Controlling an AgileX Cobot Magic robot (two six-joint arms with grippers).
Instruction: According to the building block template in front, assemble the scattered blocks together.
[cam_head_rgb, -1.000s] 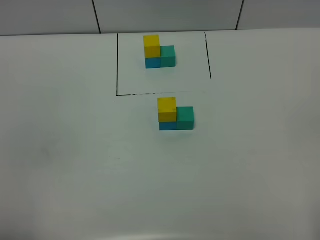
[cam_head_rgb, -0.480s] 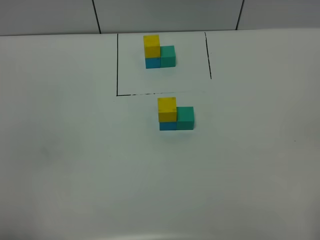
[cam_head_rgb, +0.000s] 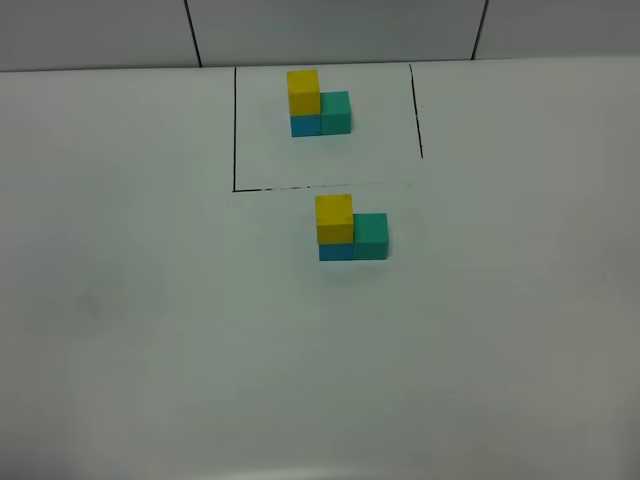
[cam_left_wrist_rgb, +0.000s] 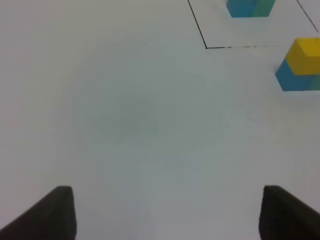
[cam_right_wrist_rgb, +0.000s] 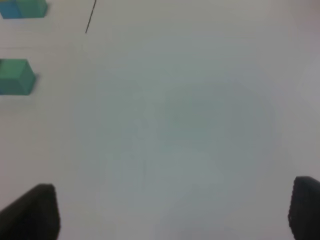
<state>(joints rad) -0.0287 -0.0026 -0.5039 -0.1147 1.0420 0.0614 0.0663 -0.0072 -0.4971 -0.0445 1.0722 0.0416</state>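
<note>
White bench (cam_head_rgb: 150, 330), matte and plain, fills the lower half of the exterior high view. Left tool (cam_left_wrist_rgb: 165, 212): two dark fingertips (cam_left_wrist_rgb: 57, 210) at the lower corners of its wrist view, spread wide apart over bare bench, grasping nothing. Right tool (cam_right_wrist_rgb: 172, 210): dark fingertips (cam_right_wrist_rgb: 35, 210) likewise at the lower corners of its wrist view, set wide, nothing between them; picture blurred. Neither tool shows in the exterior high view. Scattered blocks, just above frame centre in the exterior high view, joined in an L: yellow cube (cam_head_rgb: 334, 218) stacked on blue cube (cam_head_rgb: 335, 251), green cube (cam_head_rgb: 371, 236) touching the blue one's right side. Same group appears at the right edge of the left wrist view, yellow over blue, and its green cube at the left edge of the right wrist view. Black outline (cam_head_rgb: 234, 130), an open-topped rectangle drawn on the bench, upper centre of the exterior high view; its lower line runs just above the assembled blocks. Building block template (cam_head_rgb: 318, 105) inside that outline, toward its upper middle: yellow atop blue, green alongside on the right, same layout as the nearer group. Grey wall panels (cam_head_rgb: 330, 30) with dark seams across the top of the frame.
</note>
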